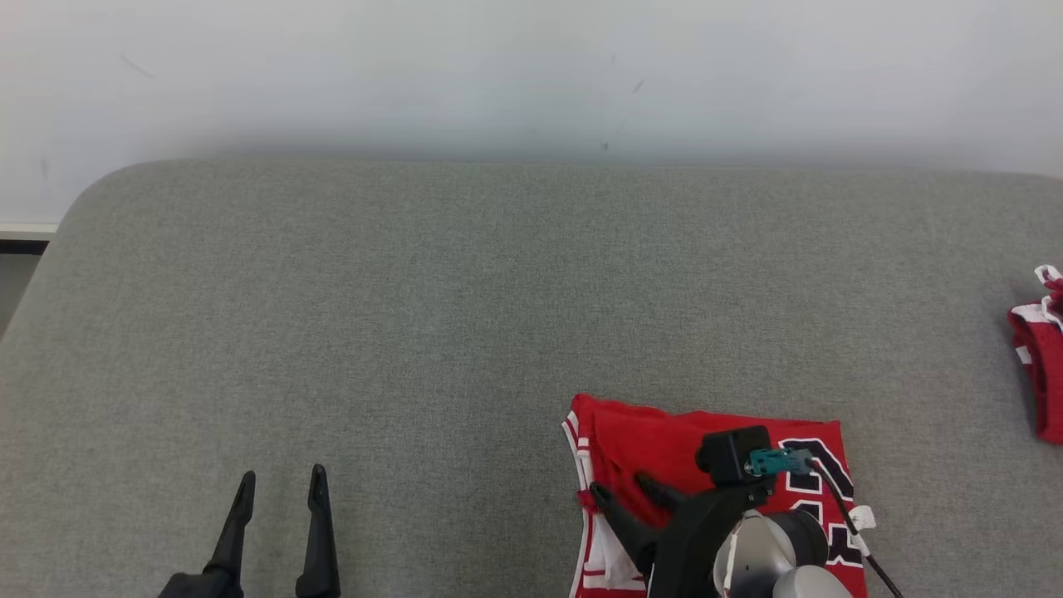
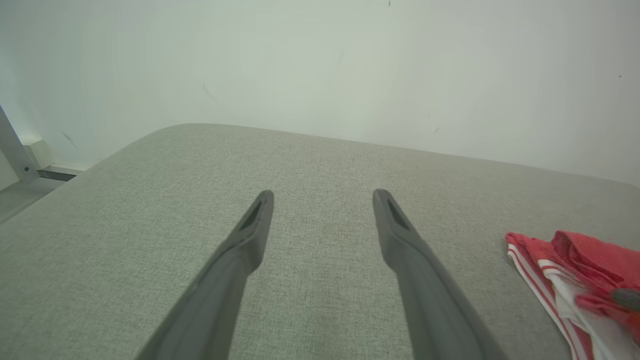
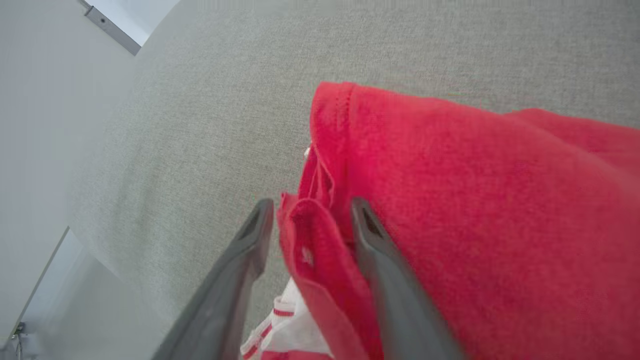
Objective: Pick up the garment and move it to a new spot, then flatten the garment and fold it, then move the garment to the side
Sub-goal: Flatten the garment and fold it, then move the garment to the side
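Red garment (image 1: 664, 440) with white trim and dark numerals lies as a compact folded rectangle on the near right part of the grey surface (image 1: 465, 316), layers stacked. A ridge along its left edge stands up a little. Right pincer (image 1: 619, 484) sits at that left edge, fingers apart. The ridge of red cloth is between them, one finger against it and a gap beside the other, so this looks like a loose grip, not a clamp. Left pincer (image 1: 282, 473) is wide apart, empty, over bare surface well away from the garment. Second red cloth item (image 1: 1042, 365) at far right edge.

Judgement: pickup, flattening and folding look done. Only the move aside is left or finishing, and the raised edge may need smoothing.
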Robot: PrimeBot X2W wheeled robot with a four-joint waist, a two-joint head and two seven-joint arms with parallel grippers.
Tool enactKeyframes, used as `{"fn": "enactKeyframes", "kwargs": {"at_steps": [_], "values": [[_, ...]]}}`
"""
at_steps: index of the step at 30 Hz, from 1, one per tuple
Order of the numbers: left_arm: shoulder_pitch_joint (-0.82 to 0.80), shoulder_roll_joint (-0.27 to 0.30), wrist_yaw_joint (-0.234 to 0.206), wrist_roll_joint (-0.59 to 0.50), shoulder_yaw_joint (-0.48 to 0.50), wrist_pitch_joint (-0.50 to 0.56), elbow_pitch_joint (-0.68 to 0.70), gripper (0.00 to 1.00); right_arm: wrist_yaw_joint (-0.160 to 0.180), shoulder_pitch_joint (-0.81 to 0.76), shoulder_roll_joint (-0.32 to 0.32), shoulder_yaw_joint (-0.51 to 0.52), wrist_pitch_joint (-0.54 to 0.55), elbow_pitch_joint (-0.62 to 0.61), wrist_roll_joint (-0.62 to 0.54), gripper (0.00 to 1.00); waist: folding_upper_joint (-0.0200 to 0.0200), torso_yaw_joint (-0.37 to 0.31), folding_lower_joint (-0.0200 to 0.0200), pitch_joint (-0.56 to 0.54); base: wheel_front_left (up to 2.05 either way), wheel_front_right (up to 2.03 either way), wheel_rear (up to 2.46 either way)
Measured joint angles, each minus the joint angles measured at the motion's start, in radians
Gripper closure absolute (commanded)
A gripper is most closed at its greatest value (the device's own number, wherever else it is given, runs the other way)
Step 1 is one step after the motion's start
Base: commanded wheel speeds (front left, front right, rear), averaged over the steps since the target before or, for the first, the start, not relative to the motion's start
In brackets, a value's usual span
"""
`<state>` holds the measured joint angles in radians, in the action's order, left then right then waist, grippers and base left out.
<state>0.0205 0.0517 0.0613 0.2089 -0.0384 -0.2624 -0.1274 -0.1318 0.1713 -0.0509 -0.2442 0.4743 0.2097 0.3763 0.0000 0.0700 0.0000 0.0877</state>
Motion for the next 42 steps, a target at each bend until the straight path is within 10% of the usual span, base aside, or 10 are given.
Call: {"fn": "enactKeyframes", "kwargs": {"at_steps": [9, 22, 32, 42], "values": [[0.014, 0.0, -0.003, 0.002, -0.004, 0.0, 0.001, 0.0, 0.0, 0.004, 0.001, 0.102, -0.079, -0.105, 0.103, 0.0, 0.0, -0.018, 0.0, -0.016, 0.0, 0.0, 0.0], [0.025, 0.0, -0.009, -0.004, -0.012, 0.0, 0.022, 0.0, 0.0, -0.141, -0.001, 0.494, -0.202, -0.241, -0.119, 0.0, 0.0, -0.045, 0.0, -0.032, 0.0, 0.0, 0.0], [0.041, -0.001, -0.026, -0.033, 0.005, 0.0, 0.024, 0.0, 0.0, -0.21, 0.0, 0.442, -0.559, -0.111, -0.28, 0.0, 0.0, -0.071, -0.0001, -0.077, 0.0, 0.0, 0.0], [0.07, -0.001, -0.035, -0.033, 0.044, 0.0, -0.03, 0.0, 0.0, -0.211, 0.0, 0.403, -0.633, -0.035, -0.295, 0.0, 0.0, -0.105, -0.0001, -0.122, 0.0, 0.0, 0.0]]}}
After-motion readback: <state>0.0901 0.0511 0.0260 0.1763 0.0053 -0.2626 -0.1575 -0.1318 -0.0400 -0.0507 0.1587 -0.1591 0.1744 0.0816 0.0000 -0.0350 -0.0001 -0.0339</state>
